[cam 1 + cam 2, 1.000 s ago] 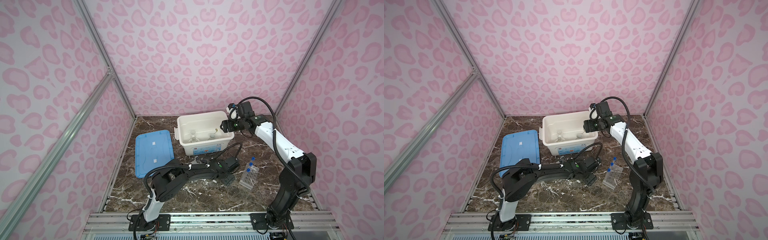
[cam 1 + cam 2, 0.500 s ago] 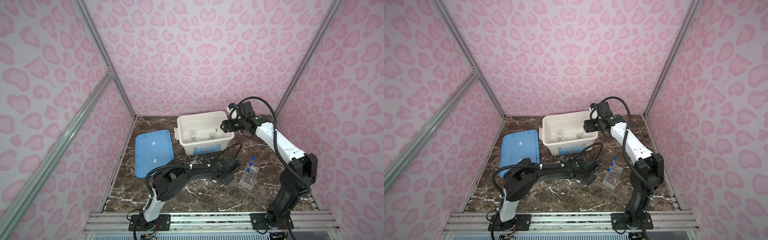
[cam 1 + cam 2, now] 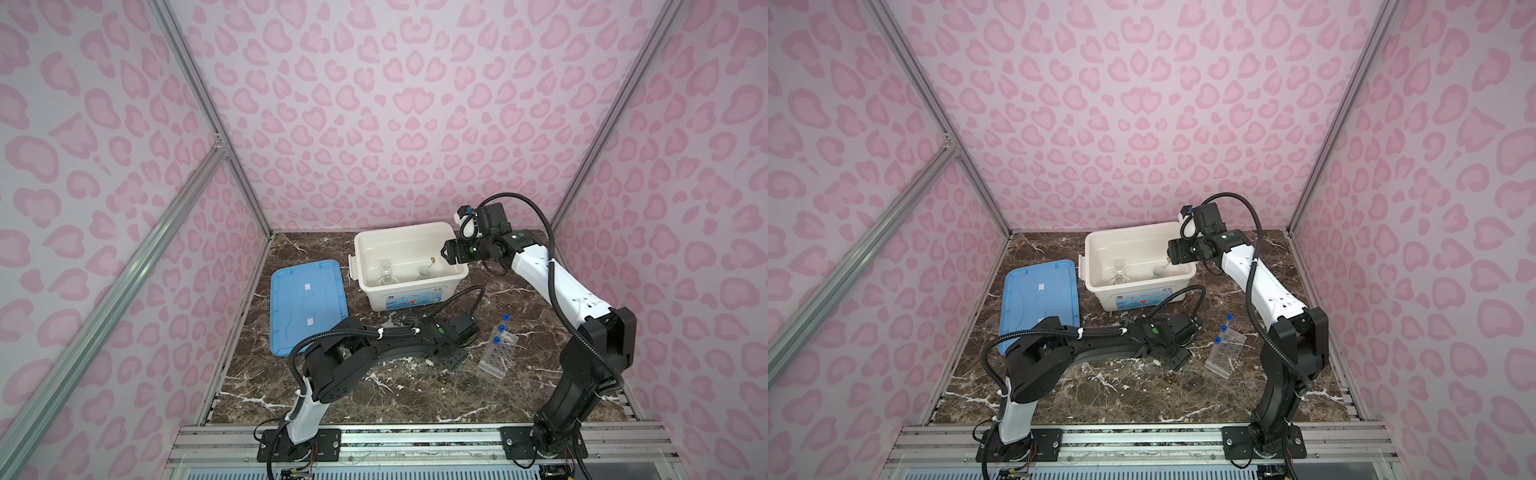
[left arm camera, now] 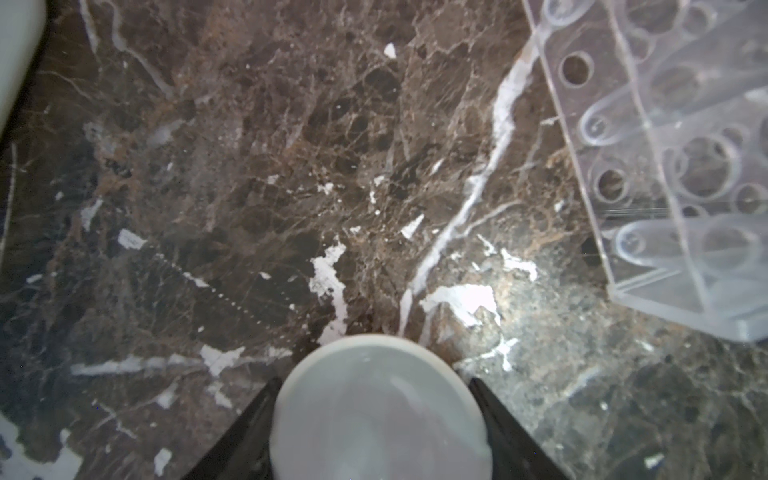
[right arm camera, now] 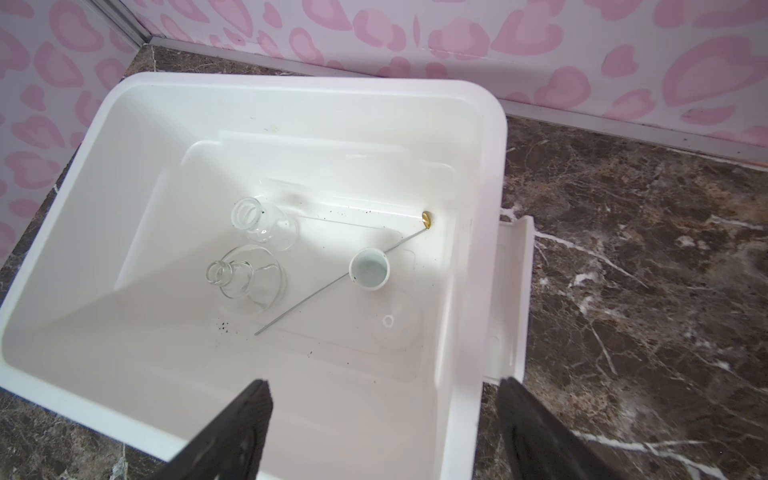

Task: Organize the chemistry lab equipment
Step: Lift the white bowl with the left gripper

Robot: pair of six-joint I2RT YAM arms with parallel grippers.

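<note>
Currently a slick dish (image 4: pixel 378 411) is pinched in the left gripper (image 4: pixel 375 380); it could be dropped short of the box (image 5: pixel 291 84). The right gripper (image 5: pixel 384 381) is held wide.

The left arm (image 3: pixel 374 357) lies low and stretched forward, and the left gripper (image 4: pixel 374 380) has both fingers against a small white dish (image 4: pixel 378 419). The right arm (image 3: pixel 552 282) is raised, and the right gripper (image 5: pixel 382 383) is wide open.

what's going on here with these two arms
The left gripper is closed on a small white dish close to the marble table, near the clear tube rack. The right gripper hovers open and empty over the white box, which already holds two glass flasks and a second white dish.
</note>
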